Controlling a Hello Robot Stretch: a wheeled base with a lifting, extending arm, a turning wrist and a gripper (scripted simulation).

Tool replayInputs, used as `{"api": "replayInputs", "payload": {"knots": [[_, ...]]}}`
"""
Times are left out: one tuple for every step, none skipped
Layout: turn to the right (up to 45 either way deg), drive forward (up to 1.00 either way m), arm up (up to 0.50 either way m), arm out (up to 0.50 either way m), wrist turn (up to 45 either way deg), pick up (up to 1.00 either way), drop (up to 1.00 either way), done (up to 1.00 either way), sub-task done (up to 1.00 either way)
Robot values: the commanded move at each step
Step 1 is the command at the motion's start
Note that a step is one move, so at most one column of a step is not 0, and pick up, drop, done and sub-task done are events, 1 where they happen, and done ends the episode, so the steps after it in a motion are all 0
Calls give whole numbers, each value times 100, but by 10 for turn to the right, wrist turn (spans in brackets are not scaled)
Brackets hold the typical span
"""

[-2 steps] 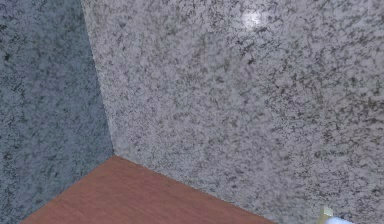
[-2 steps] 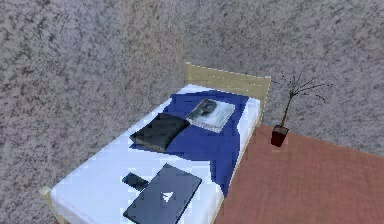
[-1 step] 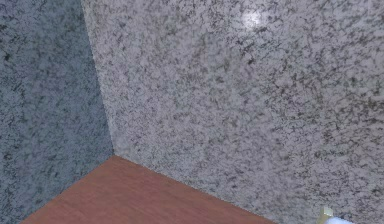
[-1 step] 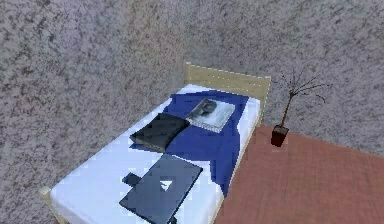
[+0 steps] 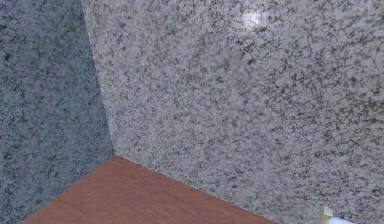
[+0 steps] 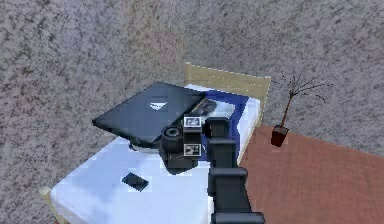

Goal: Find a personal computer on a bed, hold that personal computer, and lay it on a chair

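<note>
Here's the personal computer [image 6: 150,108], a dark slab tilted up off the bed [image 6: 100,175], its near-right edge at the gripper [image 6: 170,140]. Whether the claw is apart or together can't be told, but it holds the computer, with the blue sheet right behind. The lift looks like the step in hand: best to raise it straight and level, clearing the pillow [image 6: 222,105] and the far headboard [image 6: 230,80] before turning, since the speckled wall [image 5: 250,100] stands close ahead.

Walls [image 5: 250,100]: speckled grey
Floor [image 5: 130,200]: reddish brown
Bed [image 6: 100,172]: white sheet, pale frame
Laptop [image 6: 150,110]: black
Plant pot [image 6: 279,136]: dark red
</note>
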Motion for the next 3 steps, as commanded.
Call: {"api": "replayInputs", "payload": {"knots": [[0, 0, 8, 0, 0, 0, 0, 0, 0], [0, 0, 0, 0, -450, 0, 0, 0, 0], [0, 0, 0, 0, -450, 0, 0, 0, 0]]}}
